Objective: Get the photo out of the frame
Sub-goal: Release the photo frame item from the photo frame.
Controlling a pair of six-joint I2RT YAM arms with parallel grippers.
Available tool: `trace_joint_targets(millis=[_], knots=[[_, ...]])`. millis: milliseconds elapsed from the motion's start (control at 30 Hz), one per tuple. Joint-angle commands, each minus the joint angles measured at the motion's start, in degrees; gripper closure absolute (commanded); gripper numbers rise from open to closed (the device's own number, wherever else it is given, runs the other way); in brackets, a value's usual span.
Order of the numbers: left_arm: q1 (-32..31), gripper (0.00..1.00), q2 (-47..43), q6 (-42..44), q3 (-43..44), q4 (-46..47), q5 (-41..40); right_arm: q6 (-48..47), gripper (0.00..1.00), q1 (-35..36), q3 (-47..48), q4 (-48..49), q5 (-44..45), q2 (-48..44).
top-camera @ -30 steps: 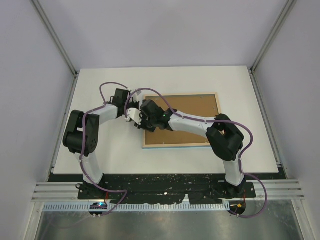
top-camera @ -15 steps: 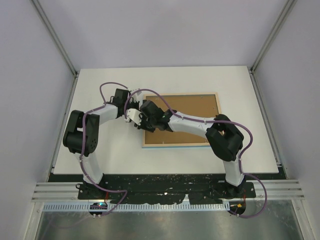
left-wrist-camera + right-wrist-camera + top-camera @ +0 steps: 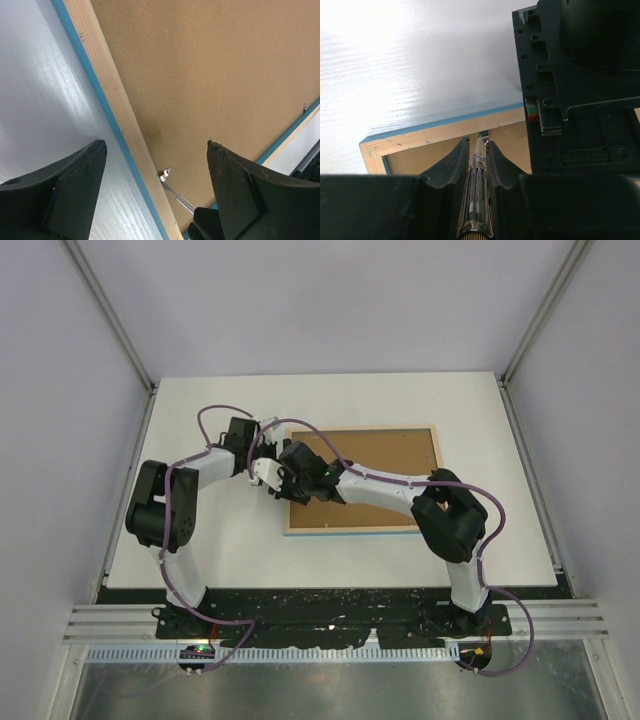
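The frame [image 3: 350, 531] lies face down on the white table, its light wood back up, thin blue edge showing. The brown backing board [image 3: 385, 455] fills it; the photo is hidden beneath. My right gripper [image 3: 292, 478] is shut on a clear-handled screwdriver [image 3: 477, 200], its tip at a small metal clip [image 3: 483, 134] on the frame's left side [image 3: 435, 135]. My left gripper [image 3: 268, 472] is open, its jaws astride that same left side [image 3: 115, 100], one finger over the table, the other over the board [image 3: 210, 70]. The clip [image 3: 165, 174] and screwdriver shaft show between them.
The left gripper's black body [image 3: 580, 75] sits close to the right of the screwdriver. Another small clip [image 3: 304, 106] shows on the frame's far side. White table [image 3: 210, 540] lies left of the frame; grey walls enclose the cell.
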Motion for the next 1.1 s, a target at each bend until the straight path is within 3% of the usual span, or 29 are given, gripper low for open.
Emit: trace_joint_targets(millis=[0,167,433,700,1067], knots=[[0.44,0.18,0.35,-0.29,0.26,1.07,-1.40,-0.59,0.92,0.14,0.60,1.51,0.88,-0.31],[0.27,0.38,2.11,-0.20,1.75,-0.69,-1.58,-0.68,0.92,0.22,0.60,1.43,0.70,-0.57],[-0.53,0.44,4.40,0.24,4.56,-4.91,-4.39,-0.77,0.92,0.31,0.60,1.43,0.70,-0.66],[-0.79,0.72,5.45,0.50,5.88,-6.67,-5.36,-0.68,0.92,0.40,0.60,1.34,0.79,-0.75],[-0.79,0.89,5.54,0.76,6.06,-6.93,-5.10,-0.86,0.92,0.40,0.60,1.25,0.79,-0.75]])
